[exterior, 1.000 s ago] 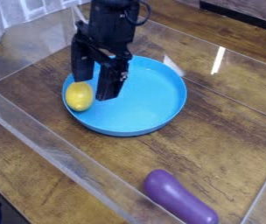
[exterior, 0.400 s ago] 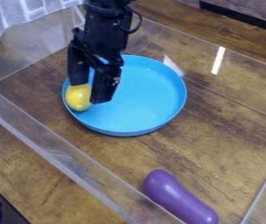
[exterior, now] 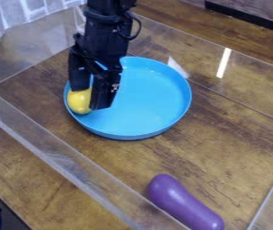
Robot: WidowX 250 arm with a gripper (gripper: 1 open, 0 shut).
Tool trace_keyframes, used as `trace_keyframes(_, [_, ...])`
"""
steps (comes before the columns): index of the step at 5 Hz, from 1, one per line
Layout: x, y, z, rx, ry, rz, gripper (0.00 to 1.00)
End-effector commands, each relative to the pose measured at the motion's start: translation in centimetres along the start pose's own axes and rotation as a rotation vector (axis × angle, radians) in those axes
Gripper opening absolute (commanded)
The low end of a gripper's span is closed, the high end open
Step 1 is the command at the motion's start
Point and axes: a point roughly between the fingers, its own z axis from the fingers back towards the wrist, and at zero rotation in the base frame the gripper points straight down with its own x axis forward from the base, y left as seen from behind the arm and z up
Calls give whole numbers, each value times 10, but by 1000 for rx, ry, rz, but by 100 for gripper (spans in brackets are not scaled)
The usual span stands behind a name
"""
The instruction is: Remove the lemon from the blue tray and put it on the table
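Note:
The lemon [exterior: 75,101] is small and bright yellow and lies at the left inner edge of the blue tray [exterior: 151,103], a large round sky-blue dish on the dark wood table [exterior: 211,153]. My black gripper [exterior: 89,94] hangs straight down over the lemon, with one finger on each side of it. The fingers hide part of the fruit. I cannot tell whether the fingers press on the lemon or still stand apart from it.
A purple eggplant-like object [exterior: 182,203] lies on the table at the front right. Clear acrylic walls [exterior: 55,153] edge the table along the front left and the back.
My gripper has moved left and down, from above the tray beside the lemon to straddling it. The lemon has stayed at the tray's left edge.

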Motion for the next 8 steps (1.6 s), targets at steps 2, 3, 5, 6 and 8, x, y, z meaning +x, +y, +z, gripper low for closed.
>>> trace_keyframes(2, [2,14,0,10,-28,2,100])
trace_keyframes(3, [4,18,-3,10,-32,-2,100])
trace_keyframes(5, [7,25,-10,8,-39,-9,100])
trace_keyframes(6, [10,28,-15,6,-42,-13,100])
trace_keyframes(8, [16,32,-19,3,-58,-5,100])
